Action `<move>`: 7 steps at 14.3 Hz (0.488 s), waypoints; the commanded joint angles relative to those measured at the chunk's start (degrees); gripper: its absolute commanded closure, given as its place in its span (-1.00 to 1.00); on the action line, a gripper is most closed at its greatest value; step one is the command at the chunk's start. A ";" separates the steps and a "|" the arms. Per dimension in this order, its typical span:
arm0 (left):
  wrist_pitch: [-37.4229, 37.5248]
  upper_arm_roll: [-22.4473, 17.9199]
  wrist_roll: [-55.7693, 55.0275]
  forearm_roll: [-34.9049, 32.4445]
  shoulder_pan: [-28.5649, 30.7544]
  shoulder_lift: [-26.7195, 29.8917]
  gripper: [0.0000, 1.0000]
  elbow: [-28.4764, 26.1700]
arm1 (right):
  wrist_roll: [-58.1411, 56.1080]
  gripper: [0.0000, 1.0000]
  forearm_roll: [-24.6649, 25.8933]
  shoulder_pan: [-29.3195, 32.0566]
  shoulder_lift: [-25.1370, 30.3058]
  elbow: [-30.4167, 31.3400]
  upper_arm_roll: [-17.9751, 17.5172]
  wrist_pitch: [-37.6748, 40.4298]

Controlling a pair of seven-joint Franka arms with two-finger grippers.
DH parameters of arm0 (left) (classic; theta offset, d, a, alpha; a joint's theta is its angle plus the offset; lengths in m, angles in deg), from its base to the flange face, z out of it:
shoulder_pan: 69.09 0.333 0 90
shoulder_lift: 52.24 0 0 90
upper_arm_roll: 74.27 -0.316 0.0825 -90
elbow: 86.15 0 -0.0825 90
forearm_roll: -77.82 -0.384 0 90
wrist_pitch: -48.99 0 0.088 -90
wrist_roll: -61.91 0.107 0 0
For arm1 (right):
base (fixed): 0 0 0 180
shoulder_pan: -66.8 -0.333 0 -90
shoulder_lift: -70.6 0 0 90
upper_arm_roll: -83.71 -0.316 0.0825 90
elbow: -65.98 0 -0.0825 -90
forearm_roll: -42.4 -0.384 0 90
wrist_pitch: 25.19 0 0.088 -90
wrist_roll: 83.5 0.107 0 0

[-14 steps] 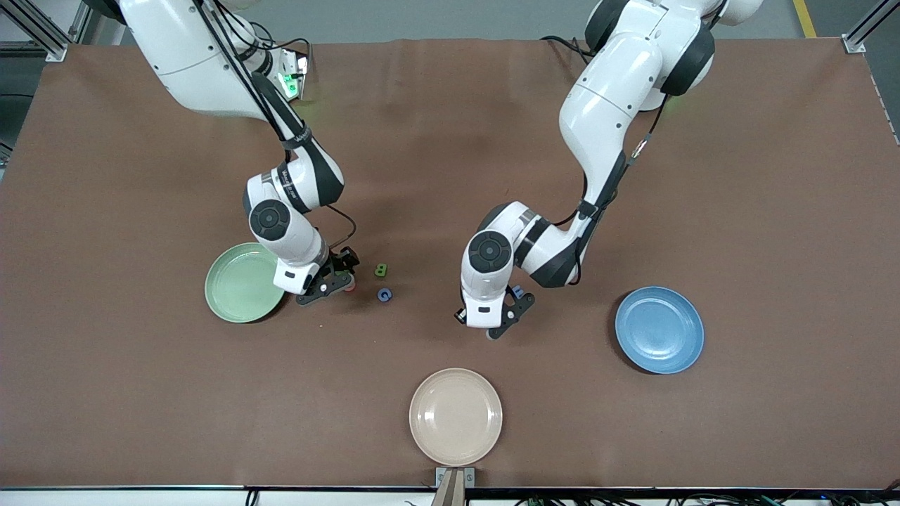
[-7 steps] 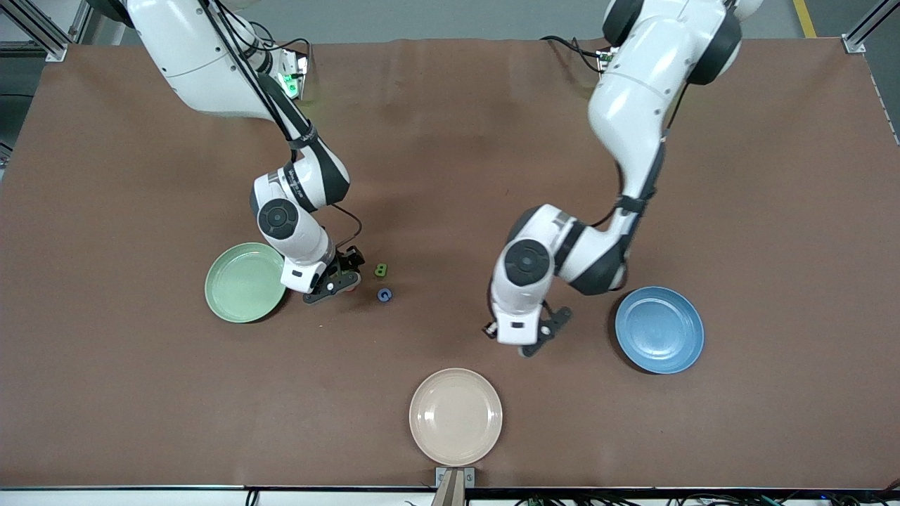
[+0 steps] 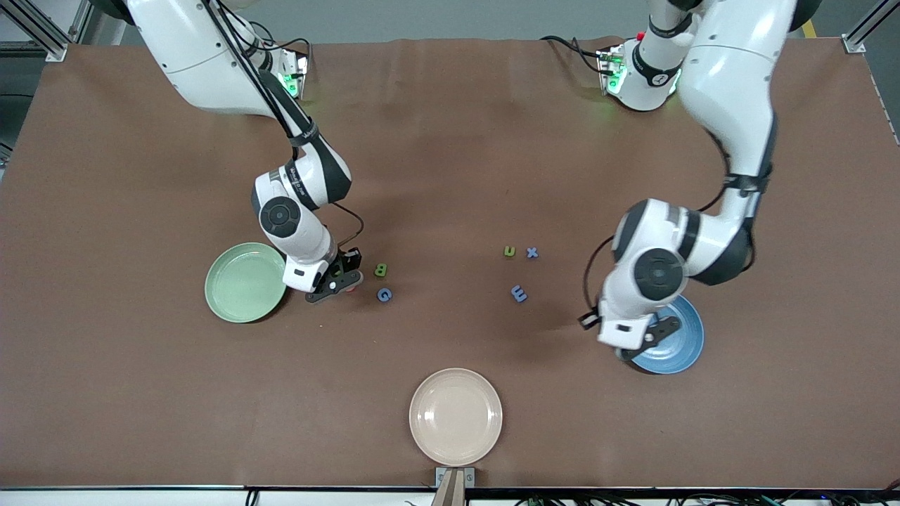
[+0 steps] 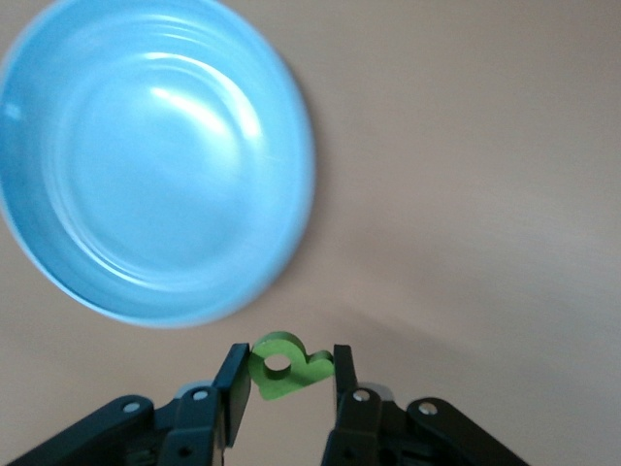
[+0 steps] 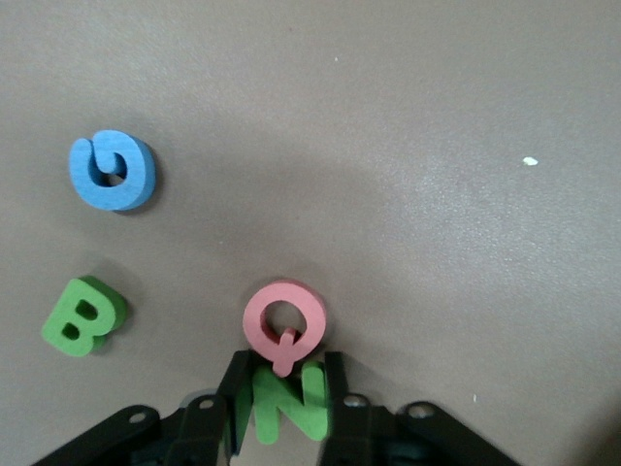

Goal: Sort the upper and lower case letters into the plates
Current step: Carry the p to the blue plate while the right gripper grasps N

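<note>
blue plate (image 4: 146, 165), green R (image 4: 284, 365), pink letter (image 5: 283, 317).

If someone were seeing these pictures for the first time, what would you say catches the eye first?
The left gripper hangs beside the rim of the round blue plastic plate, pinching a small green capital letter R. The right gripper sits low by the pale mint green plate, its fingers around a green N that touches a pink Q-shaped letter. An unused beige plate lies nearest the front camera.

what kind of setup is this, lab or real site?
Likely a robotics lab bench. Two arms are mounted at a brown-covered table framed by aluminium extrusion. The left gripper holds a green letter near the blue plate; the right gripper grips a green N.
</note>
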 commanded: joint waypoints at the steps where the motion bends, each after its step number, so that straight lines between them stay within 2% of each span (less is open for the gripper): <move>1: -6.91 0.54 3.16 -2.49 3.47 2.92 0.82 -9.42 | 1.24 0.99 0.98 0.29 0.42 0.44 0.57 2.47; 3: -7.72 0.54 4.83 -3.99 6.10 1.78 0.73 -9.34 | 1.07 0.99 0.98 0.99 1.99 -0.70 0.83 6.94; 4: -7.81 0.54 5.88 -4.00 6.99 1.34 0.61 -9.08 | 0.72 0.99 0.98 1.78 2.70 -1.23 0.83 8.97; 5: -8.16 0.46 6.33 -4.35 7.52 0.90 -0.06 -9.08 | -1.81 0.99 0.98 3.00 3.84 -1.32 0.83 10.73; 6: -8.25 0.45 6.42 -4.44 7.96 1.16 -0.99 -9.43 | -5.49 0.99 0.98 4.84 4.63 -1.67 0.92 12.05; 7: -7.64 0.54 5.99 -4.44 8.14 1.51 -1.00 -9.43 | -8.83 0.99 0.98 7.12 5.08 -2.02 0.83 13.28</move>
